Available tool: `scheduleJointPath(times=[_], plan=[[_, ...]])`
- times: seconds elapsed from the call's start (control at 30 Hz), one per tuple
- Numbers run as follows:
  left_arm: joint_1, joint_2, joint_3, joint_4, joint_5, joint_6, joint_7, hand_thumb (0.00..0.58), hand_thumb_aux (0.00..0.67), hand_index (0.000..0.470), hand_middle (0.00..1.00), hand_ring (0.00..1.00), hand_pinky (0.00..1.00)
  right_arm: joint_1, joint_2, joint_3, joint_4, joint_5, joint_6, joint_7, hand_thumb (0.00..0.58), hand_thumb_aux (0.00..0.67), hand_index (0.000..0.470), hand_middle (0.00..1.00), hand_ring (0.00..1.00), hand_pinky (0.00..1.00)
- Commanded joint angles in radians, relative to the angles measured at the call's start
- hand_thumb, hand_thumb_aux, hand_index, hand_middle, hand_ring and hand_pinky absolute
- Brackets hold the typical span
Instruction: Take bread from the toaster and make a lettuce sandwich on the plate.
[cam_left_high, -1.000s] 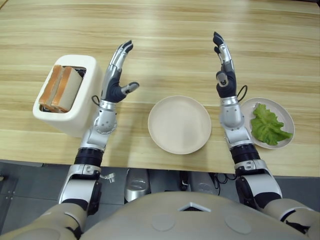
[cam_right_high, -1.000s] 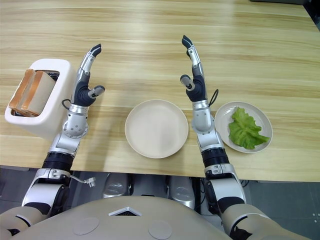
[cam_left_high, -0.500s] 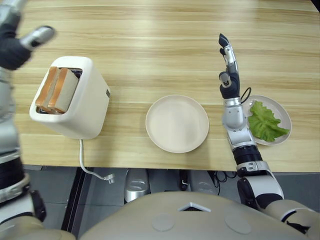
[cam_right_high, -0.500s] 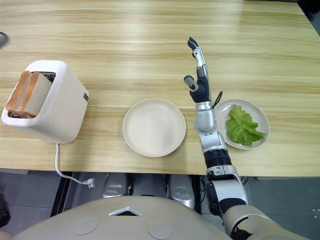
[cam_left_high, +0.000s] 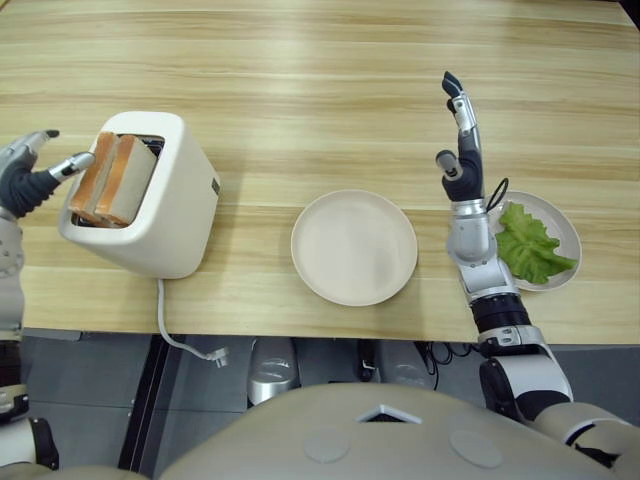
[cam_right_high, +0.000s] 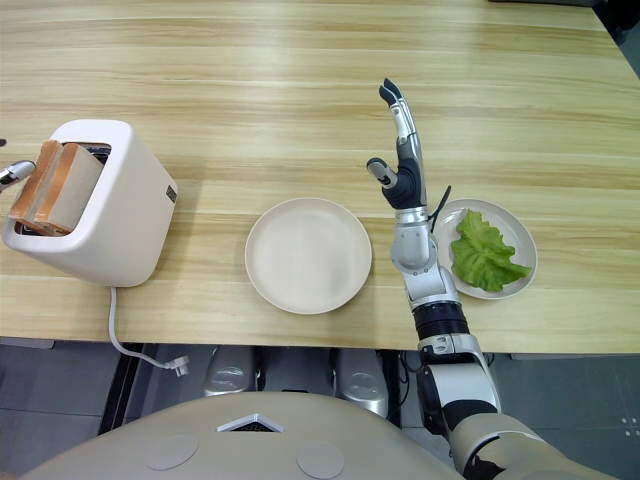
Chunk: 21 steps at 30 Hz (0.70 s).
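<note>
One pale wooden table (cam_left_high: 300, 80) carries a boxy white toaster (cam_left_high: 175, 215) at left and a round cream plate (cam_left_high: 353, 247) at centre. Two browned bread slices (cam_left_high: 112, 178) stand in the slots, long edges running away. Left hand (cam_left_high: 25, 178), just left of them, seems spread and empty; right hand (cam_left_high: 462, 150), well apart, stands uncurled, holding nothing

Wooden table (cam_left_high: 300, 80), unplugged cord (cam_left_high: 160, 305) hanging off edge
</note>
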Motion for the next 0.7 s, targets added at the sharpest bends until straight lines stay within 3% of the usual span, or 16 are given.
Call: scheduleJointPath(times=[0.03, 0.7], plan=[[0.009, -0.009, -0.044, 0.043, 0.008, -0.025, 0.01, 0.0, 0.0, 0.0, 0.0, 0.0, 0.0, 0.006, -0.011, -0.009, 0.007, 0.001, 0.004, -0.007, 0.0, 0.0, 0.0, 0.0, 0.0, 0.0], [0.063, 0.112, -0.053, -0.09, 0.084, -0.034, -0.05, 0.0, 0.0, 0.0, 0.0, 0.0, 0.0, 0.016, -0.021, -0.014, -0.003, 0.004, 0.008, -0.019, 0.0, 0.0, 0.0, 0.0, 0.0, 0.0]])
